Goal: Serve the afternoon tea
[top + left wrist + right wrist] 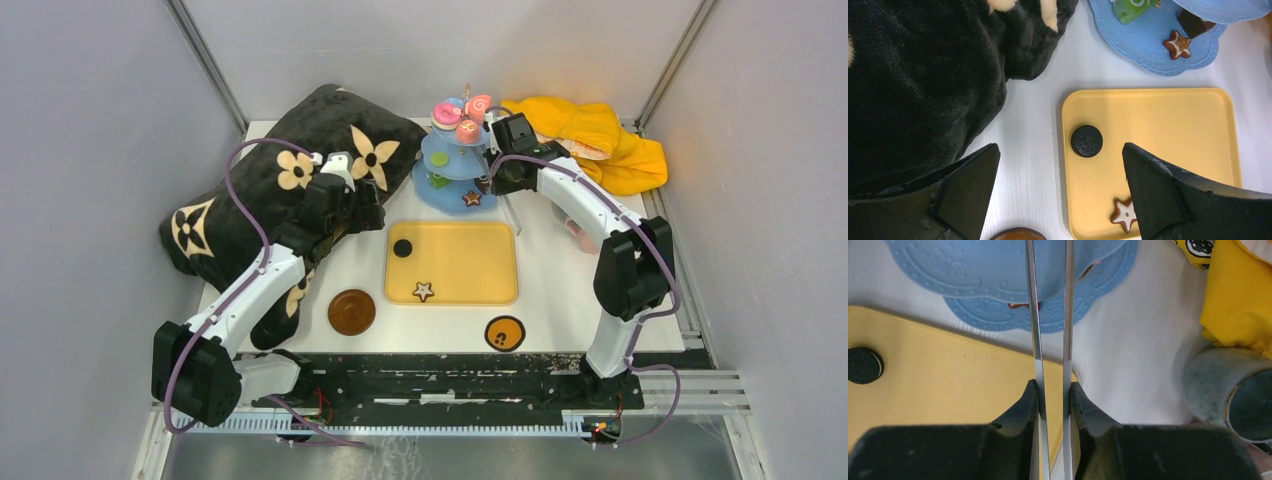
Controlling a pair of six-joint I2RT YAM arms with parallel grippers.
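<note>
The light-blue three-tier stand (455,165) stands at the back with pink swirl rolls (477,104) on top and a star biscuit (471,198) on its bottom tier. A black sandwich biscuit (402,248) and a star biscuit (424,291) lie on the yellow tray (470,262). My left gripper (1060,148) is open and empty, above the tray's left edge near the black biscuit (1086,141). My right gripper (1053,386) is shut on the metal tongs (1034,315), which reach over the stand (978,270); their tips are out of view. The grey mug (1218,387) stands to the right.
A black plush cushion (290,190) with flower patterns fills the back left. A yellow cloth (600,140) lies at the back right. Two round coasters (351,311) (505,333) sit near the front edge. Grey walls close in both sides.
</note>
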